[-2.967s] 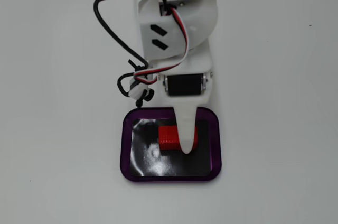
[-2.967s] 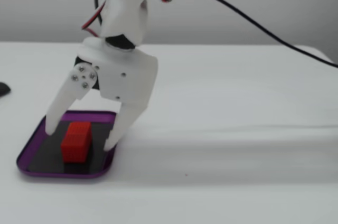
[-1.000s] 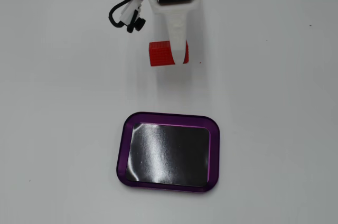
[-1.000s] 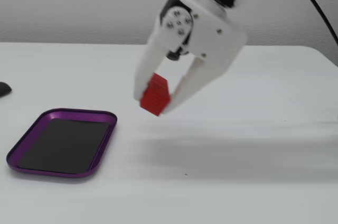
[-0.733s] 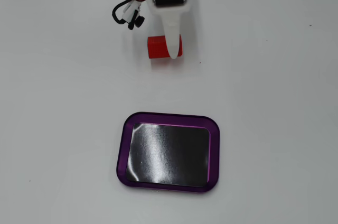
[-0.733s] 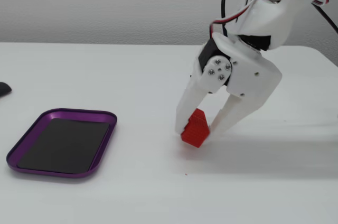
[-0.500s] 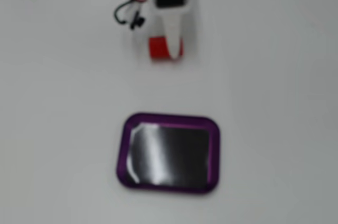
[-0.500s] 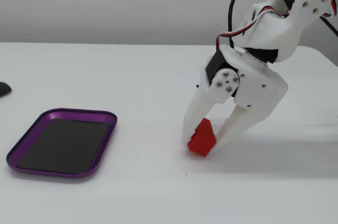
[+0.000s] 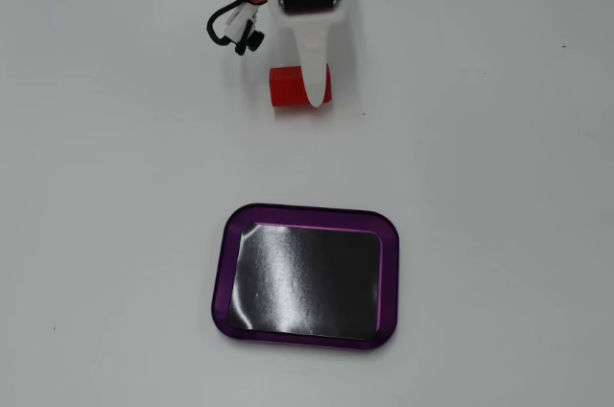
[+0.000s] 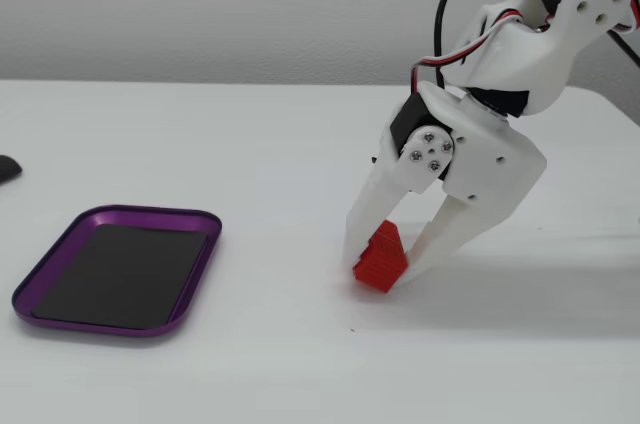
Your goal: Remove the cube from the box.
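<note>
The red cube (image 9: 287, 88) (image 10: 381, 258) is outside the box, on the white table near the arm's base, tipped up on one edge. My gripper (image 9: 314, 98) (image 10: 380, 267) straddles it, with one white finger on each side pressing against it. From above, the upper finger (image 9: 315, 76) hides the cube's right part. The box (image 9: 222, 273) (image 10: 203, 269), a purple-rimmed tray with a shiny black bottom, lies empty, well below the cube in the view from above and far left of it in the side view.
Black and red cables (image 9: 228, 25) hang beside the wrist. A small dark object (image 10: 6, 168) lies at the table's left edge in the side view. The white wall stands behind the table.
The cube left the box in my gripper and came down on the table near the arm's base. Over the last half second it has barely moved.
</note>
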